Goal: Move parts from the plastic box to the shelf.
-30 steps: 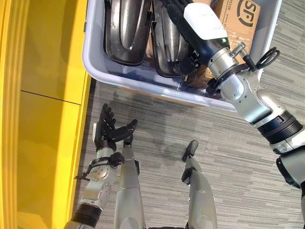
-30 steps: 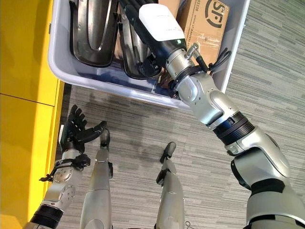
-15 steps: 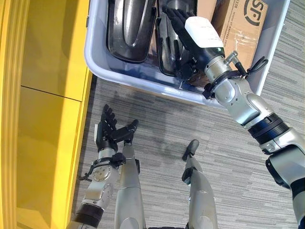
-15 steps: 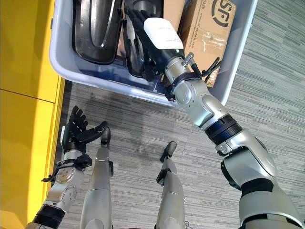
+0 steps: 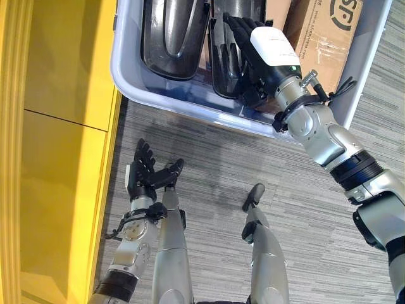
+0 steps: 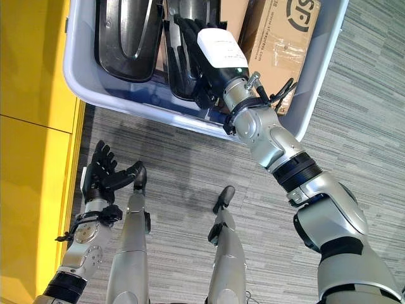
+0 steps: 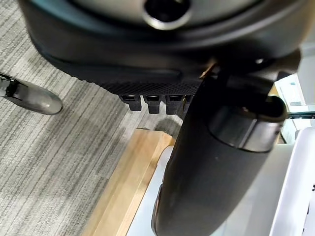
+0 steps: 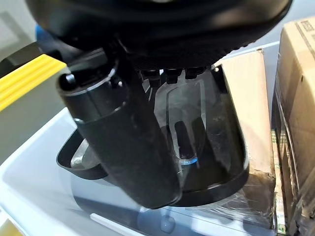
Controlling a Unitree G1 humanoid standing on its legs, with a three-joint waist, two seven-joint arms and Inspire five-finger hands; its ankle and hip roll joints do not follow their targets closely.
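Right eye view: the right hand [image 6: 199, 50] reaches into the plastic box [image 6: 82, 88], fingers straight, over the right black part [image 6: 180, 69], likely ready to pick it up. It holds nothing. Another black part [image 6: 126, 38] lies at nine o'clock; a cardboard box [image 6: 288, 38] crowds in at three o'clock. The left hand [image 6: 101, 177] waits open by the yellow shelf [image 6: 31, 126]

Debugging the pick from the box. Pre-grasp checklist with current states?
1. Right hand over the inner black part: ok.
2. Right hand fingers straight, nothing held: ok.
3. Contact with the part: cannot tell.
4. Second black part apart from the hand: ok.
5. Cardboard box close beside the wrist inside the plastic box: not ok, tight.
6. Left hand open, low beside the yellow shelf: ok.
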